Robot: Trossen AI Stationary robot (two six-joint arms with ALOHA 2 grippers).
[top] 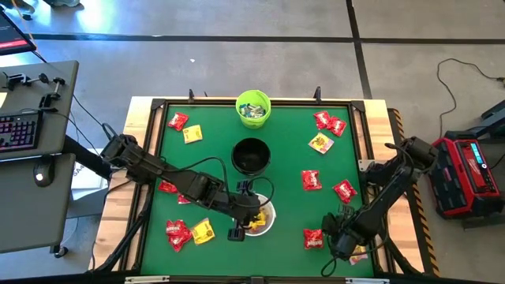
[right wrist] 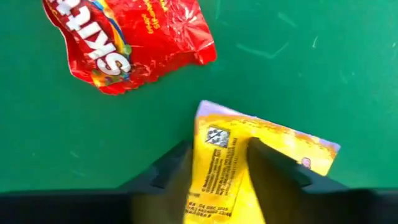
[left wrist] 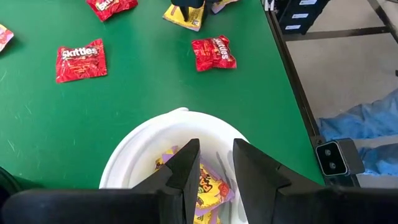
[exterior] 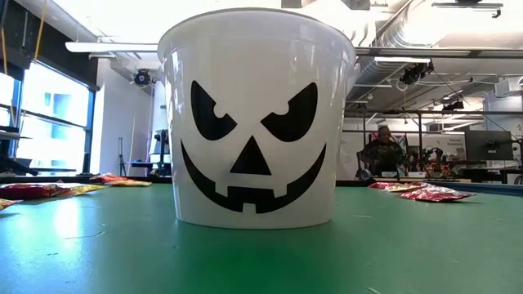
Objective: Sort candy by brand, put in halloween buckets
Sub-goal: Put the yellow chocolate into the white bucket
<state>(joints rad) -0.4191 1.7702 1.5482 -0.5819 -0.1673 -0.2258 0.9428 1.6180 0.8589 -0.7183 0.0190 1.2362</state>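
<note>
Three buckets stand in a row down the table's middle: lime green [top: 253,108] at the far edge, black [top: 251,155], and white with a black face [exterior: 257,122] nearest. My left gripper [left wrist: 214,149] hovers open over the white bucket's rim [left wrist: 143,140], nothing between its fingers; yellow candy [left wrist: 208,186] lies inside. At the near right, my right gripper [right wrist: 221,152] points down, closing on a yellow candy packet [right wrist: 227,165] lying on the green mat. A red Skittles packet [right wrist: 130,37] lies beside it. My right gripper comes from above, pointing down, with the yellow packet's end [right wrist: 217,140] between its two fingers. One finger [right wrist: 171,168] is at the packet's edge, the other [right wrist: 273,168] lies over its face. The rest of the packet [right wrist: 311,152] lies flat on the mat.
Red packets are scattered at the far left [top: 177,121], near left [top: 177,233], far right [top: 330,122] and right [top: 312,180], with yellow ones [top: 192,134] [top: 320,143] [top: 203,231] among them. A raised frame [top: 371,158] borders the mat. A person [exterior: 382,151] sits in the room beyond.
</note>
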